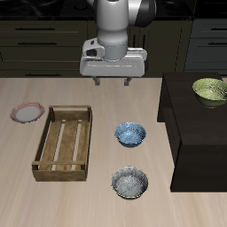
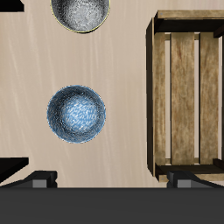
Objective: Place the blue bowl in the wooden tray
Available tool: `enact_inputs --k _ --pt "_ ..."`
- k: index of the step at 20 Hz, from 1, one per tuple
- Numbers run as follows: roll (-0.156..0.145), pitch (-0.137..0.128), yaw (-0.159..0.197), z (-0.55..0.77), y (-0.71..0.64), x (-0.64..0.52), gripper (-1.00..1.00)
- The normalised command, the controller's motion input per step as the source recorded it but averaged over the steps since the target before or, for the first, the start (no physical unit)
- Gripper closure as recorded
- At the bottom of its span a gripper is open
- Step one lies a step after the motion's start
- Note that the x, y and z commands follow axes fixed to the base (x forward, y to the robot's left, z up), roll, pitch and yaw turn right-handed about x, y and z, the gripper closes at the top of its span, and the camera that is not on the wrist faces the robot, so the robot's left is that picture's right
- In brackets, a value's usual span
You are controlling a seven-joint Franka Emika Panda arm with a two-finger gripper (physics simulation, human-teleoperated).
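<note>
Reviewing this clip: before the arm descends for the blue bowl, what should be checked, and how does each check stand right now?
1. Blue bowl upright and unobstructed on the table: ok.
2. Gripper open and empty: ok, the jaws stand wide open; nothing is held.
3. Gripper lined up over the blue bowl: not ok, it hangs farther back, high above the table.
4. Wooden tray free of contents: ok, only bare slats show.
5. Grey speckled bowl apart from the target: ok, a clear gap, nearer the table's front edge.
6. Pink-rimmed plate outside the bowl-to-tray path: ok, it lies beyond the tray.
</note>
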Motion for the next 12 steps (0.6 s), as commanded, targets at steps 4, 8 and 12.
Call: enact_inputs --k 4,8,12 --pt "0.004 -0.015 0.034 -0.24 0.13 0.16 -1.00" --pt "0.013 0.002 0.005 -0.30 0.16 0.07 -1.00" --pt "0.016 -0.006 0.013 -0.25 0.13 0.03 -1.00"
